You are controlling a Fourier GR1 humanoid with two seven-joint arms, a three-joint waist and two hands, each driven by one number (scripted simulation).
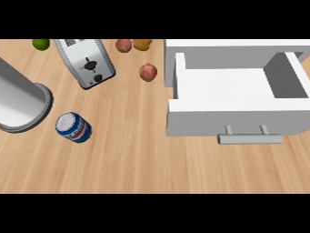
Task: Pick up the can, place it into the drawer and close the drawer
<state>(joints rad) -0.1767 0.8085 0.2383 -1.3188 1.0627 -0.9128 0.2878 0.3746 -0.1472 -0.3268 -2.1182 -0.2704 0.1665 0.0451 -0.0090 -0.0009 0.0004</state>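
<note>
The can (73,128) stands on the wooden desk (117,168), in the left half of the view, a little tilted so that its pale lid faces up and toward the left. Its side is blue with a white and red band. Nothing touches it. Just to its left, very near but apart from it, is the round end of a large grey cylinder (13,98) that comes in from the left edge; I cannot tell what this part is.

Behind the can, further up the desk, a silver toaster (85,63) lies at an angle, with dark knobs on its side. Near the far edge there are some fruits: a green one (41,43) at the left of the toaster, a reddish one (123,45) and an orange one (142,44) at its right, and one more reddish fruit (148,72) a bit closer, between the toaster and the drawer.

The white drawer (241,116) is at the right side, well apart from the can. It is pulled open, its inside is white, and a grey handle (250,138) sticks out from its front panel.

No hand shows in this view, so I cannot tell if the hands are wide or narrow.
</note>
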